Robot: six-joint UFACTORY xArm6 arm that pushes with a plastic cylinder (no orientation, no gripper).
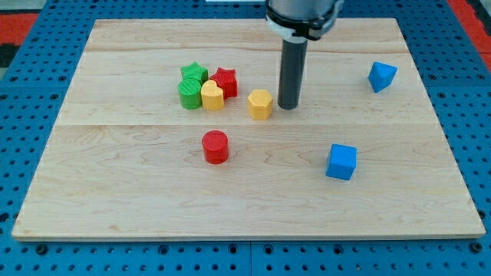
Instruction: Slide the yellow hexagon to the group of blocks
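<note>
Your tool here is a straight dark rod, so there is nothing on it to open or close and nothing grasped: it is simply standing upright on the wooden counter (115,153). Look at your tip (289,106), planted just to the view's right of the yellow hexagon (261,103), very close beside it; whether the two are actually touching you cannot tell from this angle. The yellow hexagon sits near the middle of the counter, a little above centre, with a small gap between it and the group off to the view's left. That group is tight: a red star (225,80) at its right, a green star (193,73) at the top left, a green rounded block (189,93) below that, and a yellow rounded block (212,96) just below and left of the star. Down toward the view's bottom a red cylinder (215,146) stands alone. Well apart on the view's right you have a blue cube (341,162) lower down and another blue block (381,76) up near the top right edge.
</note>
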